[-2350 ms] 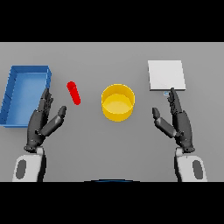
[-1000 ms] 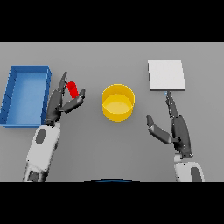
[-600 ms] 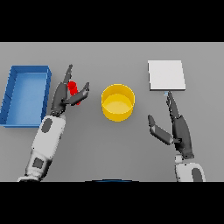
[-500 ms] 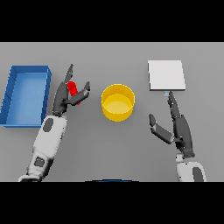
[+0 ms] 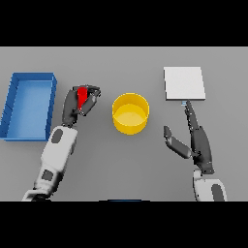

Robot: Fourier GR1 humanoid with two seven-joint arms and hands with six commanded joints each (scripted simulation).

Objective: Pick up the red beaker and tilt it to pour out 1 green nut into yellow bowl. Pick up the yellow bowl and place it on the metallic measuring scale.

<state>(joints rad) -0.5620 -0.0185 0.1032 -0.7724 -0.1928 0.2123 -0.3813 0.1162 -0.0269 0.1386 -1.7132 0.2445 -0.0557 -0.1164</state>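
The red beaker (image 5: 82,95) lies left of the yellow bowl (image 5: 130,113), and my left hand (image 5: 77,105) has its fingers and thumb curled round it, so only its upper part shows. The bowl stands in the middle of the table with nothing visible inside it. At the back right lies the metallic measuring scale (image 5: 184,83), a flat pale square. My right hand (image 5: 193,140) hovers open to the right of the bowl, its fingertips pointing up toward the scale's near edge. No green nut is visible.
A blue tray (image 5: 10,104) stands at the far left, just beyond my left arm. Grey table surface stretches between the bowl and the scale.
My left hand reached up to the red beaker and closed its fingers round it. The right hand barely moved and stayed open.
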